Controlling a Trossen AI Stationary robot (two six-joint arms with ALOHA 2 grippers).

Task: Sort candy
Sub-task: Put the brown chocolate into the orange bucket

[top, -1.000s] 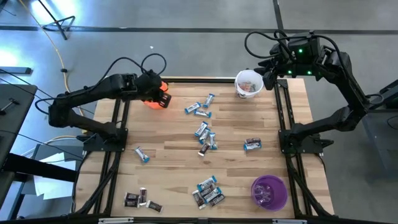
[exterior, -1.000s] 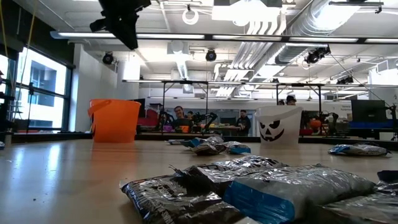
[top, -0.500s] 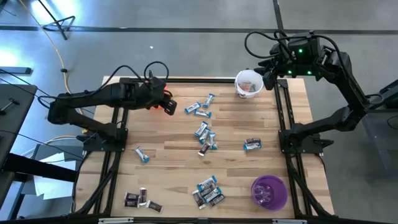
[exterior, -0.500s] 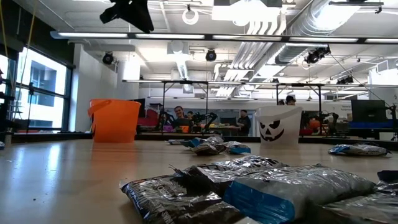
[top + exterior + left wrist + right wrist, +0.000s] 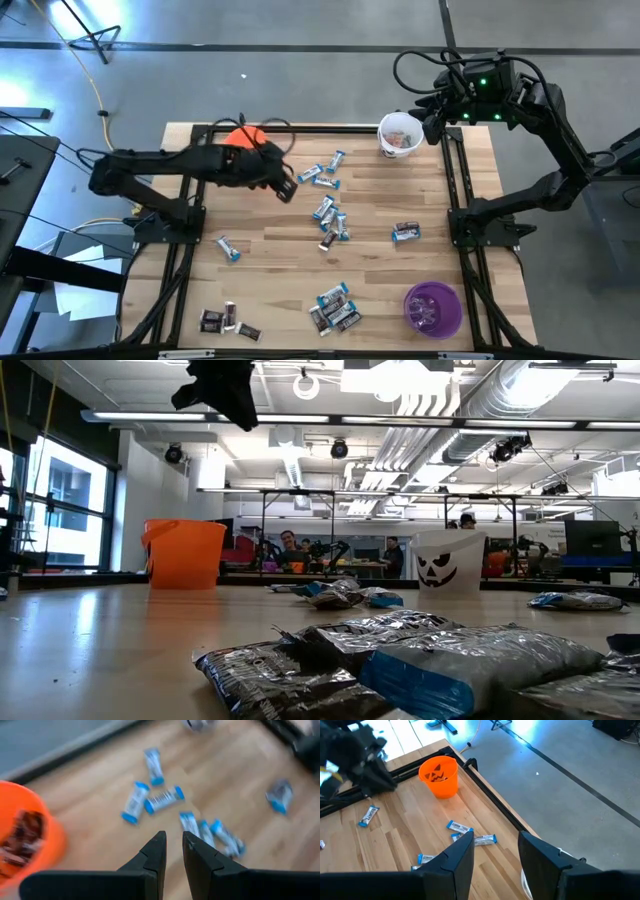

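Blue-and-white candy (image 5: 326, 212) lies scattered on the middle of the wooden table, with more pieces (image 5: 321, 178) toward the far side. Dark pieces (image 5: 225, 320) lie near the front left, and a mixed heap (image 5: 335, 308) near the front. My left gripper (image 5: 286, 190) hangs in the air just right of the orange cup (image 5: 240, 134). Its fingers (image 5: 172, 851) stand a narrow gap apart with nothing between them, left of the far blue pieces (image 5: 150, 800). My right gripper (image 5: 495, 851) waits open, high beside the white cup (image 5: 400, 135).
The orange cup (image 5: 22, 837) holds dark candy. A purple cup (image 5: 432, 308) stands at the front right. Single pieces lie at the left (image 5: 229, 248) and right (image 5: 405, 232). Black frame rails run along both table sides. In the low view, people sit behind the table.
My left gripper has swung from above the orange cup toward the table's right, closer to the far blue-and-white candy, sinking slightly. The cup shows more now behind the arm. The candy has stayed where it was.
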